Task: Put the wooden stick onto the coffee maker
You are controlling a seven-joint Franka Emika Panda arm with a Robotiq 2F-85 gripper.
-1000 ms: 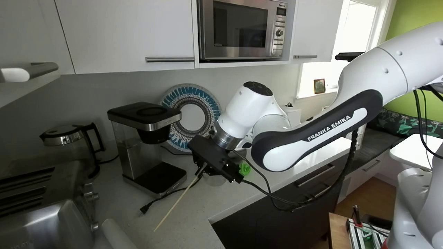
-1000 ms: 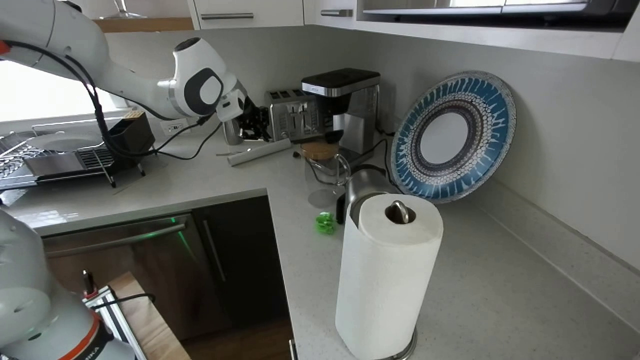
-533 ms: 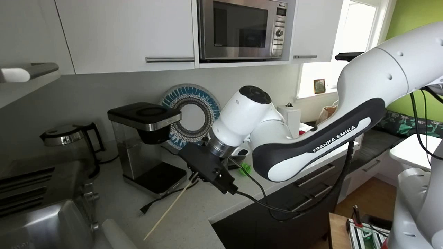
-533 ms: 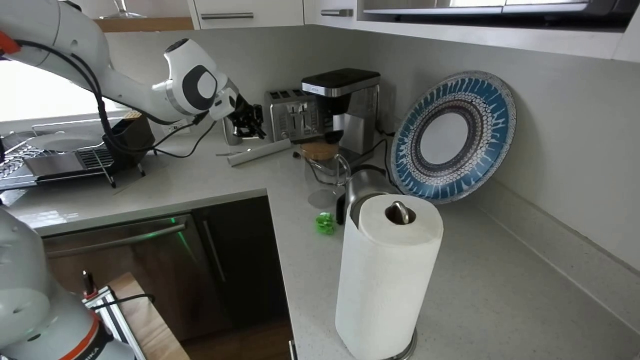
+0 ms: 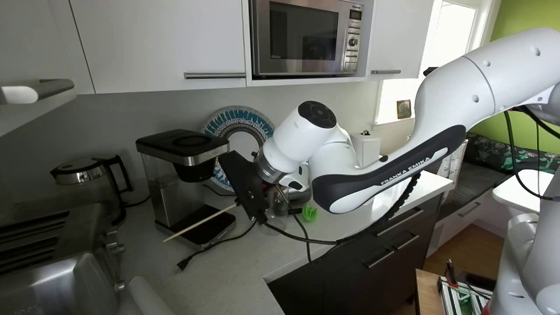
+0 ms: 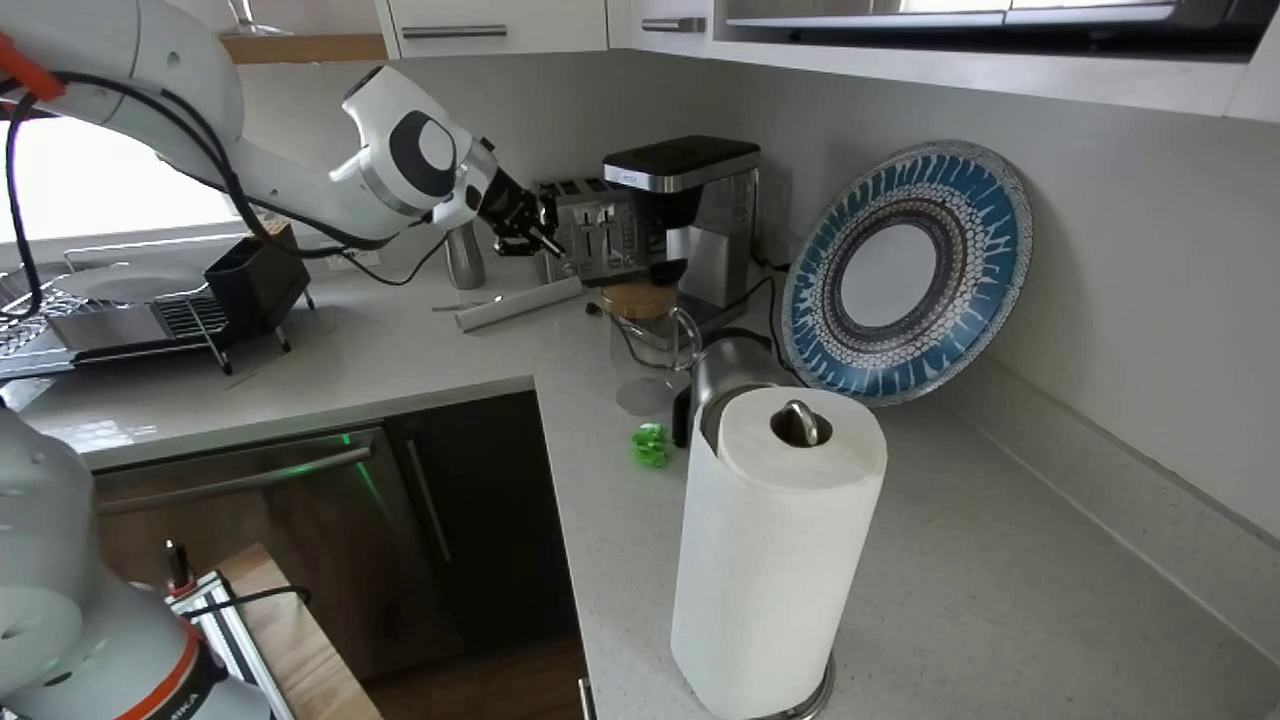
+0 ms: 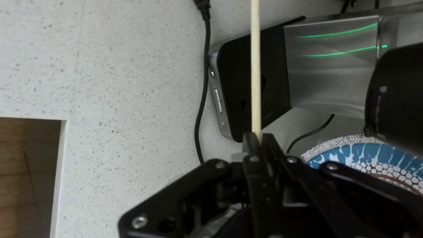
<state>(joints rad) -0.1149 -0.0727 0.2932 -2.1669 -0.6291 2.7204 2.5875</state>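
swung up and tipped closer to level since a moment ago, the wooden stick (image 5: 200,223) now passes across the base plate (image 7: 238,86) of the coffee maker (image 5: 177,199), left of centre in an exterior view; whether it touches, i cannot tell. the gripper (image 7: 258,137) has it pinched, the gap no wider than the stick itself, and the long free end points to the top of the wrist view. if the flat top (image 5: 181,142) is the goal, the step likely wants backing off first so nothing catches beneath it, then a lift past the silver edge (image 5: 210,155), a slow pass over, a level lowering until the stick lies along the surface, and a gentle release, since it may roll. headroom matters: the white cabinet (image 5: 157,43) and microwave (image 5: 306,37) hang across the upper part of the frame. the toaster (image 5: 61,258) at lower left and glass jug (image 5: 87,188) at far left could meet the free tip, and a black cord (image 7: 205,71) runs beside the base plate.
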